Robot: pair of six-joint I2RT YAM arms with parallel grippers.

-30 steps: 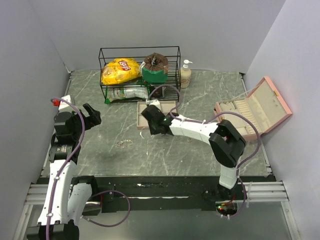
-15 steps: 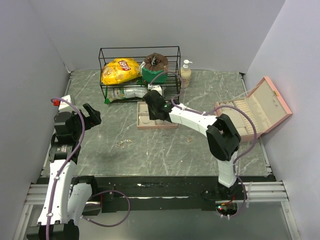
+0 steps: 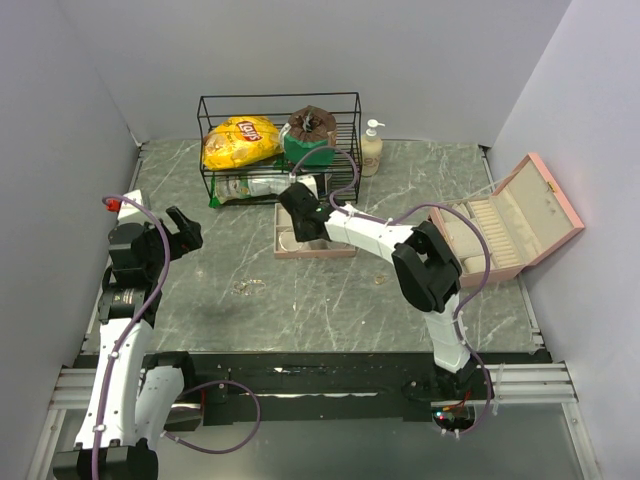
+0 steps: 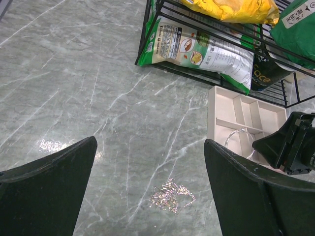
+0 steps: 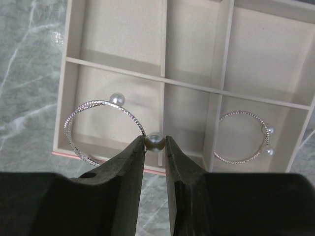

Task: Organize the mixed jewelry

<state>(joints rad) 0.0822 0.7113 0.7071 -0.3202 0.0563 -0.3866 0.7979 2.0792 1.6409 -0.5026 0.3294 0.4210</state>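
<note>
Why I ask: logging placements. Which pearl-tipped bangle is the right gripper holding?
The left bangle: the right gripper pinches one of its pearl ends above the tray. The other bangle lies free in a right-hand compartment.

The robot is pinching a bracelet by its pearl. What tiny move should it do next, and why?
Probably nudge the right gripper a little farther over the tray, then open. It pinches the silver bracelet by one pearl, and the hoop's near edge seems to overhang the tray's rim. A similar bracelet already lies in another compartment.
</note>
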